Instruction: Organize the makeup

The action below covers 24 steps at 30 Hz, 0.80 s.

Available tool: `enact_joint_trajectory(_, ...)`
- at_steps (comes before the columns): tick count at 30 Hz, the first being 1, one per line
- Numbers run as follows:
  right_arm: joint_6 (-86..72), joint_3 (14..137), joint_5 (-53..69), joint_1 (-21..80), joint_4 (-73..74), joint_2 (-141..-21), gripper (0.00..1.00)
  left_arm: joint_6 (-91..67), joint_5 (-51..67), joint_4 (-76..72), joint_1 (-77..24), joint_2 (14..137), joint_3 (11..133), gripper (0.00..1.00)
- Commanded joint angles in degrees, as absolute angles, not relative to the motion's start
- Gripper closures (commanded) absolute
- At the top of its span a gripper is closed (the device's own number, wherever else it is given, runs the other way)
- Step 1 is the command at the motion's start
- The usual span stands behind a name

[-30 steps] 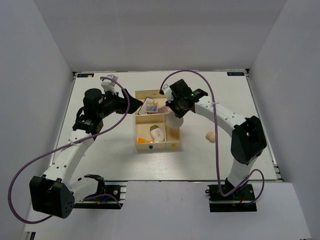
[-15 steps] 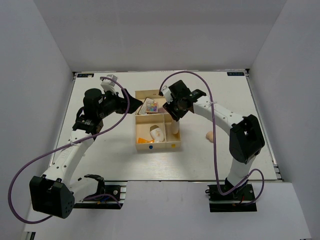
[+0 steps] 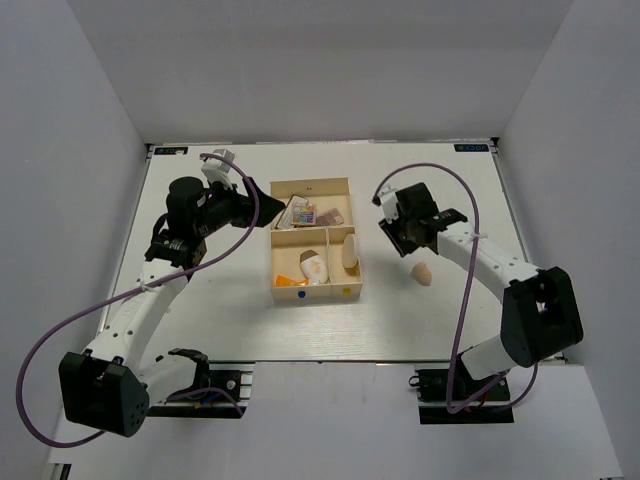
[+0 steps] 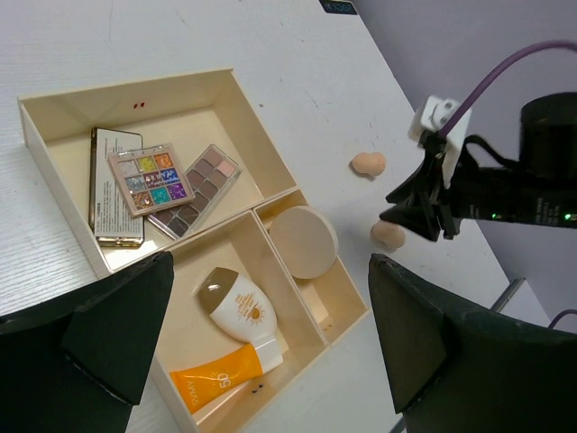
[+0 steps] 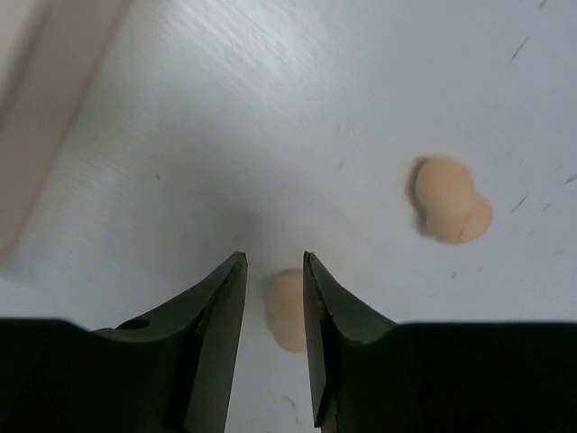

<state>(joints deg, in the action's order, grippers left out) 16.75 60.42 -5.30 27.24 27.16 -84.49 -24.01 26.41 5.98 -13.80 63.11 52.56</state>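
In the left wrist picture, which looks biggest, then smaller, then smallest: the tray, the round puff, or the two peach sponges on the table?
1. tray
2. round puff
3. upper sponge and lower sponge: these two look about the same, so I won't rank them.

The left arm (image 3: 135, 305) and right arm (image 3: 480, 258) share white links and black joint housings; a purple cable (image 3: 430, 165) loops along each; fingers (image 5: 212, 316) are matte black.

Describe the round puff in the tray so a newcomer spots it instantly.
Start at the cream tray mid-table. Its narrow near-right compartment holds only the round puff, a plain cream disc; the neighbouring compartments hold a multicoloured palette and an orange tube.
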Motion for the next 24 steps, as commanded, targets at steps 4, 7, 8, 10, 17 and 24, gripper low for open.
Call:
enact_joint_trajectory(4,17.5,53.5,-4.0,23.6,23.4,-82.6,0.47,-23.7,27.4,5.4,-14.1,61.3,54.4,0.02)
enact_joint_trajectory(7,17.9,52.5,-4.0,21.7,23.4,-83.9,0.44,-23.6,27.4,5.5,-14.1,61.3,54.4,0.02)
enact_joint_trajectory(8,17.8,52.2,-3.8,21.5,23.2,-83.9,0.44,-23.7,27.5,5.5,-14.1,61.3,54.3,0.02)
enact_joint_trajectory(10,18.0,51.8,-4.5,20.9,22.9,-83.8,0.43,-23.7,27.5,5.5,-14.1,61.3,54.4,0.02)
enact_joint_trajectory(17,19.1,50.1,-5.4,19.7,23.1,-84.3,0.43,-23.9,27.9,5.4,-14.1,61.1,54.4,0.02)
enact_joint_trajectory(24,19.6,48.9,-4.2,19.2,24.0,-84.8,0.47,-23.9,27.9,5.4,-14.1,61.2,54.3,0.02)
